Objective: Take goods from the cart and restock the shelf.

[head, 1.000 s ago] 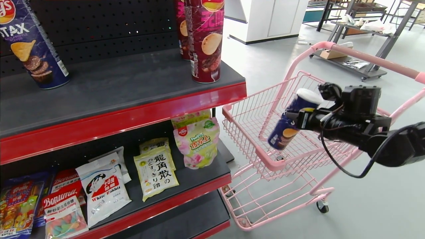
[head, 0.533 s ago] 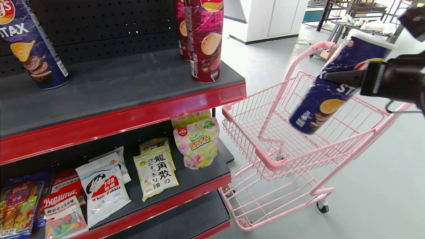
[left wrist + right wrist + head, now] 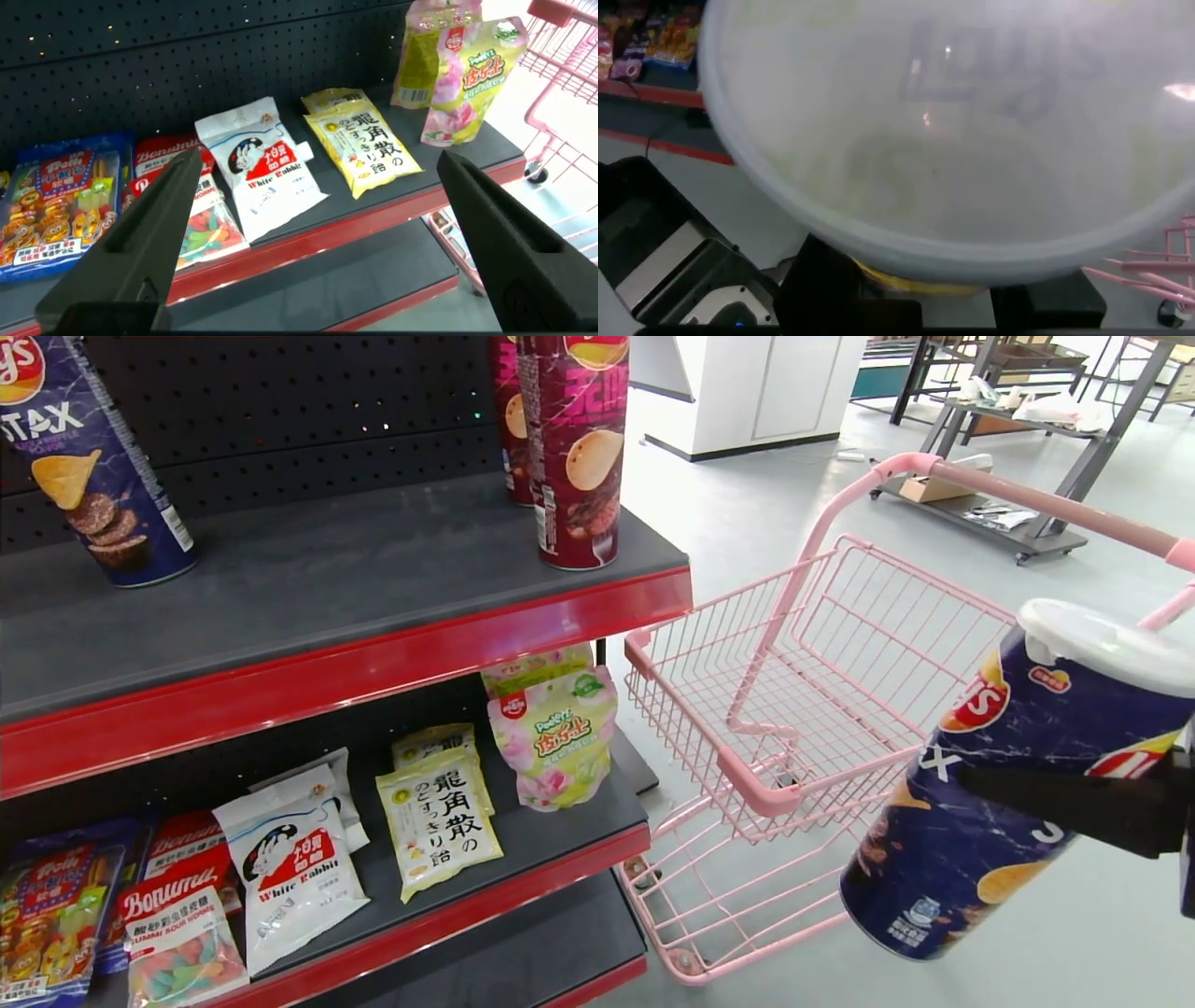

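One dark blue cardboard crisp can with a white plastic lid is clamped in the right gripper, at about 4 o'clock in the head view. The gripper is closed onto the can's middle, with one black finger lying across the printed side. The can is tilted, lid toward 1 o'clock and base toward 7 o'clock. It hangs in the air over the grey floor, outside the pink wire shopping cart and at the cart's 4 o'clock.

The cart stands at 3 o'clock of the black metal shelf unit with red front edges, just beside its end. On the upper board a second dark blue crisp can stands at 10 o'clock. Two maroon crisp cans stand one behind the other at 12 o'clock, near the board's end by the cart.

On the lower board lie several packets. Running from 6 o'clock round toward 8 o'clock, they are a pink-and-green stand-up pouch, a yellow flat bag, a white sweets bag, a red gummy bag and a blue multicoloured bag.

The left gripper faces that lower board with its two fingers spread wide and nothing between them.
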Robot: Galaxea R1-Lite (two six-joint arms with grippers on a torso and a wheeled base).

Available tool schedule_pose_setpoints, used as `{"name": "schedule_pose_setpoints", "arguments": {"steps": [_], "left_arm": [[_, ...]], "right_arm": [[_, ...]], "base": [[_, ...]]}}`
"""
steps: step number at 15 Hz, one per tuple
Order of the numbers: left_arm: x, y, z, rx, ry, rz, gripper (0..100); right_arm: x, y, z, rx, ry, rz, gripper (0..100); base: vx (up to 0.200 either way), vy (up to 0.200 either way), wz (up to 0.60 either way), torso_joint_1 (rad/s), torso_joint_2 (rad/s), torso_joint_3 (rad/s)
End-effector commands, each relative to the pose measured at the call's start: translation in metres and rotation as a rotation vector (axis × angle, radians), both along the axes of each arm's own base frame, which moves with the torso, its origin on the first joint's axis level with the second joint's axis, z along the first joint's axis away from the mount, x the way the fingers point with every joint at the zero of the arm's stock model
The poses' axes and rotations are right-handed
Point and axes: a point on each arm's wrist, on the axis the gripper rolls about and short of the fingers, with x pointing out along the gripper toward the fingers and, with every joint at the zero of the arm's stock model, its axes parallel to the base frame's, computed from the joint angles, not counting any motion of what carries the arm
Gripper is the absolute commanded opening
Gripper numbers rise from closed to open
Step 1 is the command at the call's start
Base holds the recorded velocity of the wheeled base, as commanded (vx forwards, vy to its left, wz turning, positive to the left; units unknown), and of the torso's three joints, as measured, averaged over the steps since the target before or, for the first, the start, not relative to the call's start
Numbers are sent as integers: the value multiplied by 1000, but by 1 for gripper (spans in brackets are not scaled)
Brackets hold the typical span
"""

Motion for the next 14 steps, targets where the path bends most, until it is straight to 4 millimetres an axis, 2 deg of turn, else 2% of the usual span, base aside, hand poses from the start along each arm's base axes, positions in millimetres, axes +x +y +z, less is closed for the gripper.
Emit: {"name": "schedule_pose_setpoints", "arguments": {"steps": [1, 6, 14], "left_arm": [[0, 0, 0, 0, 1, 1, 100], [0, 0, 0, 0, 1, 1, 100], [0, 0, 0, 0, 1, 1, 100]], "right_arm": [[6, 4, -2, -2, -6, 7, 0], [4, 2, -5, -4, -8, 1, 0], [3, 2, -2, -21, -38, 13, 0]], "base": [[0, 0, 0, 0, 0, 0], [0, 0, 0, 18, -68, -55], [0, 0, 0, 143, -482, -344]]}}
